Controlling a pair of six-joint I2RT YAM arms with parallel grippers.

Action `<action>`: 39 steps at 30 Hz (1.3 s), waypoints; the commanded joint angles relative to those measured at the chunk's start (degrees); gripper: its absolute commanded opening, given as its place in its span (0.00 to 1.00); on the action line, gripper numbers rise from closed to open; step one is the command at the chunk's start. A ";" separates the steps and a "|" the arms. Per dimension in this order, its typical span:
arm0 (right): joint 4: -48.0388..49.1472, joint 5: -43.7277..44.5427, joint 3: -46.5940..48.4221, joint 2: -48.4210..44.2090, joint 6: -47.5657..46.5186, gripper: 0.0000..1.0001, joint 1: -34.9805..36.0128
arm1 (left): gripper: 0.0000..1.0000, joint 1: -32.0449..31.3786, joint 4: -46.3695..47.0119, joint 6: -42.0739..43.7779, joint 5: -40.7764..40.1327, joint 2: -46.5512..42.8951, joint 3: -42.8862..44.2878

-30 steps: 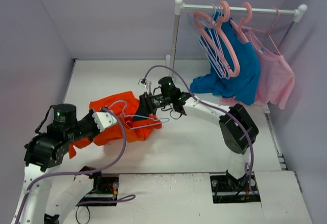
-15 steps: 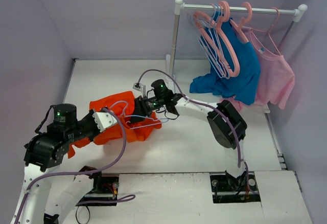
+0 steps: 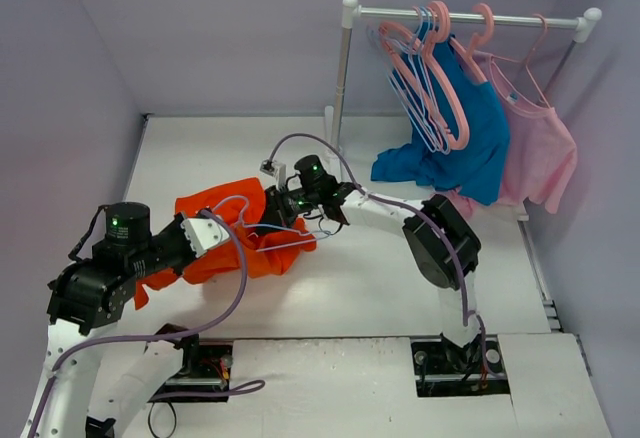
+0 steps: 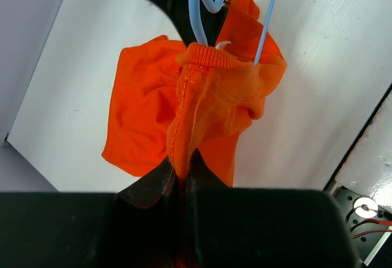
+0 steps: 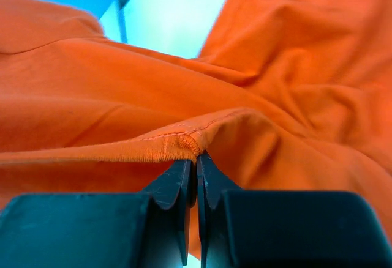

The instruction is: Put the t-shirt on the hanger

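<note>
The orange-red t-shirt (image 3: 232, 230) lies bunched on the table at centre left, with the thin light-blue hanger (image 3: 296, 244) partly threaded into it. My left gripper (image 3: 222, 243) is shut on a fold of the t-shirt (image 4: 147, 103), lifting it into a ridge; the fabric runs down between the fingertips (image 4: 160, 181). The hanger's wires (image 4: 199, 11) rise behind the ribbed neck. My right gripper (image 3: 277, 215) reaches in from the right and is shut on the t-shirt's ribbed neck edge (image 5: 177, 147), its jaws pressed together at the seam (image 5: 196, 161).
A white clothes rack (image 3: 345, 68) stands at the back right with pink hangers (image 3: 440, 78), a blue shirt (image 3: 465, 148) and a pale pink top (image 3: 540, 148). Lilac walls close in on the left and the back.
My right gripper slid left onto the shirt's neck and went from open to shut on it. The left arm and its grip have not moved.
</note>
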 commanded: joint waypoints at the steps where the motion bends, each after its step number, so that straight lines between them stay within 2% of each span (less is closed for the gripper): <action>1: 2.77 7.39 -2.66 -10.84 -2.35 0.00 -4.33 | 0.00 -0.36 3.49 -0.76 -3.85 0.84 1.49; 7: 1.21 12.19 -9.81 -17.47 -3.56 0.00 -10.24 | 0.00 -0.36 7.37 -3.62 -10.45 0.66 2.51; 13: -0.54 15.83 -13.53 -21.29 -2.77 0.00 -10.86 | 0.00 -0.36 12.25 -7.73 -16.62 2.38 3.03; 17: -2.33 19.60 -14.16 -22.62 -1.40 0.00 -11.16 | 0.00 -0.36 13.38 -7.55 -18.86 3.22 3.38; 25: -9.35 26.76 -7.62 -26.27 -2.35 0.00 -11.85 | 0.00 -0.53 13.28 -7.13 -18.27 4.24 3.66; 30: -13.86 30.74 -3.40 -27.25 -2.49 0.00 -11.71 | 0.00 -0.85 13.67 -8.42 -20.96 6.09 4.48; 34: -16.09 33.17 -1.09 -28.14 -2.33 0.00 -10.59 | 0.00 -1.41 16.95 -13.10 -22.49 7.42 6.18; 39: -19.15 36.20 4.28 -27.95 -2.88 0.00 -8.53 | 0.00 -3.39 24.61 -23.07 -21.85 9.70 8.64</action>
